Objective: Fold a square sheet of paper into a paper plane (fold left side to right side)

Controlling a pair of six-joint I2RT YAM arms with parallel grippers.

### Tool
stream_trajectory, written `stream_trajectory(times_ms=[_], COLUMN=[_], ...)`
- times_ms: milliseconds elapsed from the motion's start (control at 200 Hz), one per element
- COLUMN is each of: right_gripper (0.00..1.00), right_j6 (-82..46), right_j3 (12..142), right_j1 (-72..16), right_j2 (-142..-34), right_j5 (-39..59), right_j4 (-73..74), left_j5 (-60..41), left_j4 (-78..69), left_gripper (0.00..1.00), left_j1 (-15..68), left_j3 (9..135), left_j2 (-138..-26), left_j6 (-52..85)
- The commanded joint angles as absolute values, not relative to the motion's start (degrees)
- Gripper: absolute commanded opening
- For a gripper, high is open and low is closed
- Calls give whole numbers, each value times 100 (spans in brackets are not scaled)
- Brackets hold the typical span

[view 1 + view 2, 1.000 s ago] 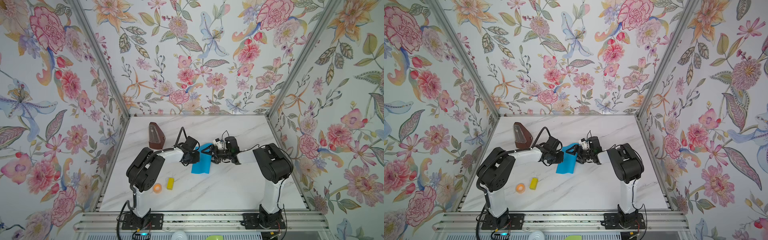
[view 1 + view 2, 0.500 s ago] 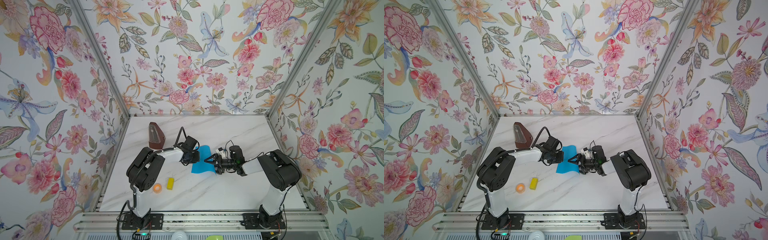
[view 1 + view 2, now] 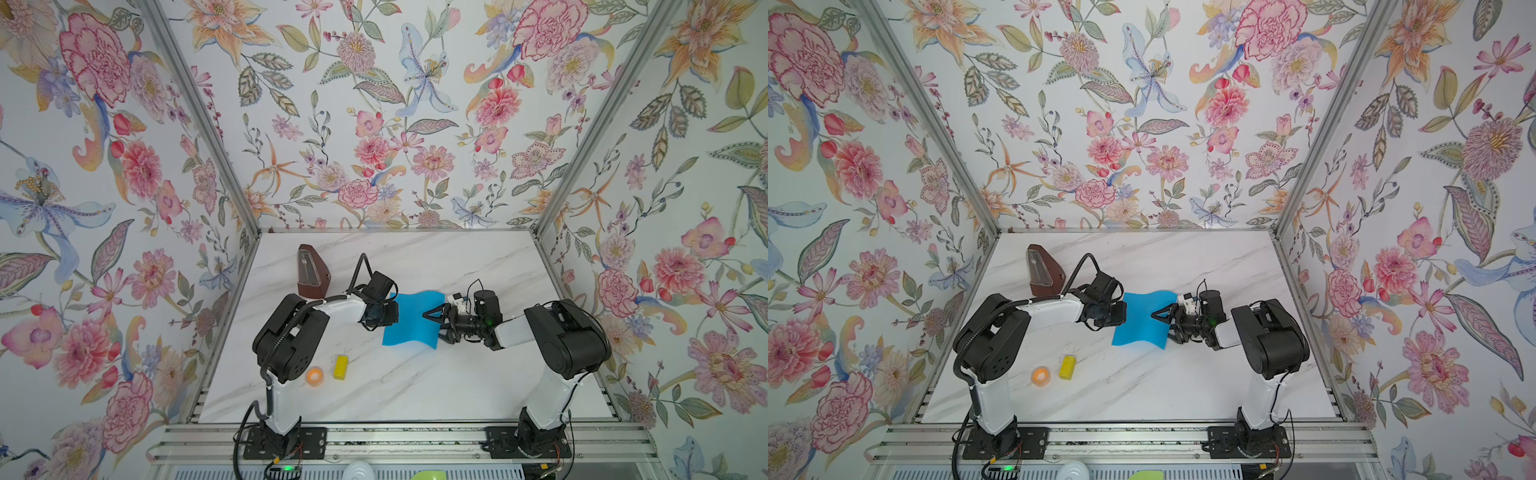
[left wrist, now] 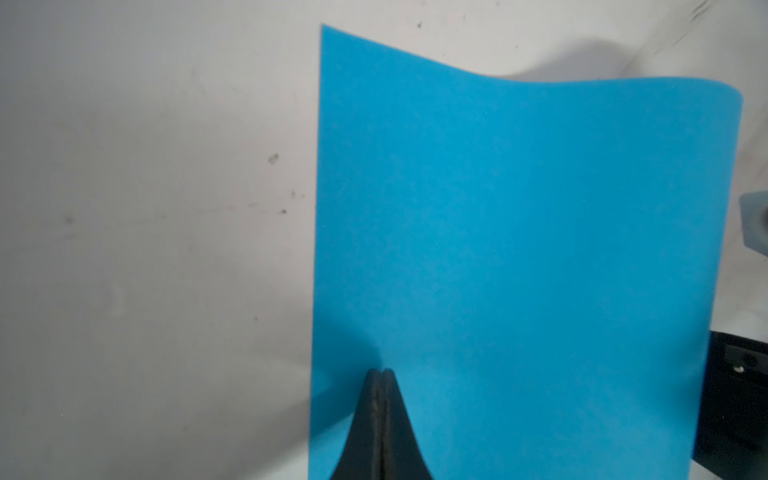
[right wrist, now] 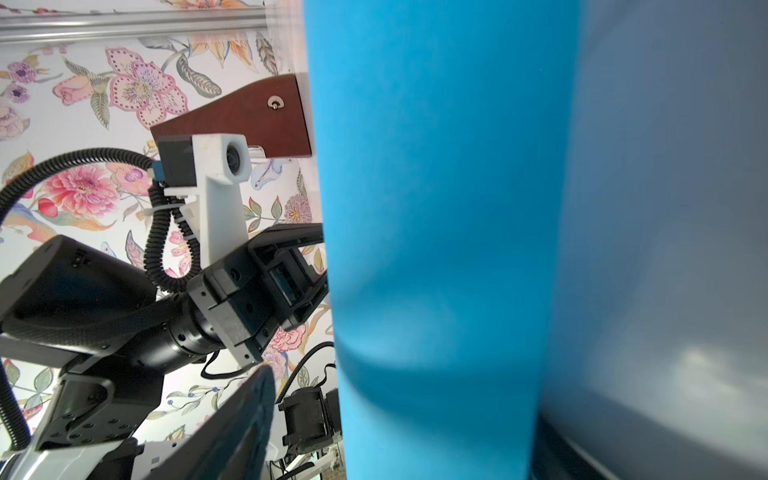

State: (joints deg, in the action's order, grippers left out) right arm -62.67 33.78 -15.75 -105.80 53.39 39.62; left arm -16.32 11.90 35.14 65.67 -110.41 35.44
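The square sheet of paper [image 3: 411,318] [image 3: 1142,318] is lying near the middle of the marble table [image 3: 415,386] in both top views. It is bright blue and unfolded, and its right side is lifting off the surface in a soft wave.

The left tool [image 3: 392,313] [image 3: 1121,313] is reaching in from the left of the frame and sitting at the sheet's left edge. In the left wrist view this tool [image 4: 381,374] is showing its fingers [image 4: 368,419] pressed together with no gap, their tips lying over the paper [image 4: 519,249] close to that edge. I cannot tell whether they are pressing down on it.

The right tool [image 3: 434,324] [image 3: 1163,323] is coming in from the right with its jaws standing wide. One pointed finger is lying over the sheet's right edge and the other is sitting below it. In the right wrist view the paper [image 5: 436,208] is running from top to bottom between the two fingers, and nothing is gripping it.

A brown wooden wedge-shaped box [image 3: 311,272] [image 3: 1042,272] is standing at the upper left of the table. A yellow block [image 3: 340,367] [image 3: 1067,367] and an orange ring [image 3: 314,376] [image 3: 1041,376] are lying side by side at the lower left, well apart from the sheet.
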Motion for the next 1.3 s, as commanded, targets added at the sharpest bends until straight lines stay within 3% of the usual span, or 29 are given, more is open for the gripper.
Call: stream_trajectory(times_ms=[0, 295, 836, 1296], right_gripper=[74, 58, 55, 38], right_j6=[-6052, -5558, -4910, -4089], right_j3=[3403, 3593, 3770, 4378], right_j1=[-1470, -1431, -1121, -1090], right_j2=[-10885, -10870, -10819, -11179], right_j5=[5084, 4697, 4519, 4676], right_j4=[3353, 2481, 1638, 770], left_j5=[-1441, -1397, -1371, -1417], left_j4=[1671, 1721, 1749, 1714], left_gripper=[0, 0, 0, 0], left_j1=[3414, 3401, 3379, 3382], left_j3=[6467, 6455, 6450, 6466], left_j2=[-11289, -11229, -11215, -11197], left_j6=[3518, 3500, 3476, 3402])
